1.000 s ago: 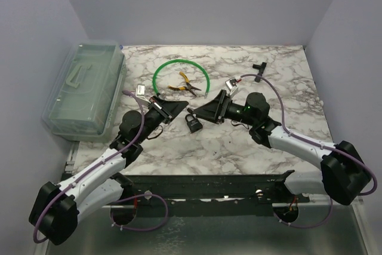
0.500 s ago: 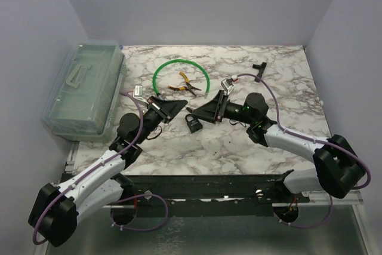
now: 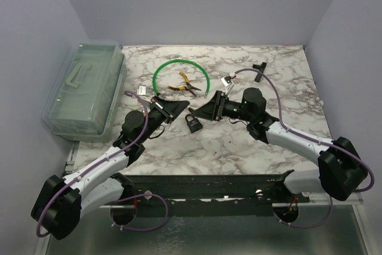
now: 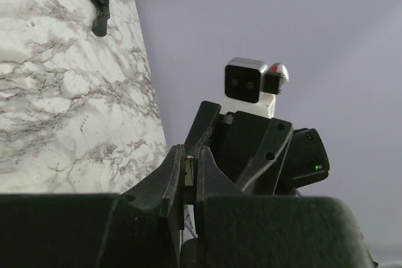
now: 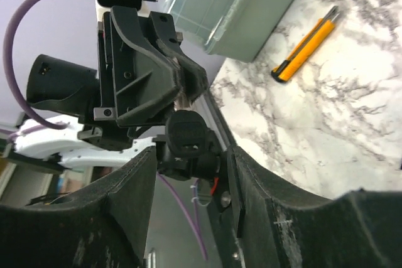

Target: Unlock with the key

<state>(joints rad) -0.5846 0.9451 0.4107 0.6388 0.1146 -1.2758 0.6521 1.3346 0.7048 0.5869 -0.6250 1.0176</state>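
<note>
Two grippers meet tip to tip in the middle of the top view, just above the little black padlock [image 3: 192, 125] on the marble table [image 3: 250, 147]. Since a second ago the left gripper [image 3: 184, 108] has slid a bit to the right, and the right gripper [image 3: 197, 112] has pulled its fingers closer in. I think the right gripper is getting ready to take the key; it does not hold it yet. In the left wrist view, low in the middle, the left gripper is clenched on the key [image 4: 187, 174], a thin pale strip. Its long side runs up and down the frame, along the fingers, and it points at the right gripper ahead. In the right wrist view the left gripper sits mid-frame with one right finger on each side. They are still apart and hold nothing.
</note>
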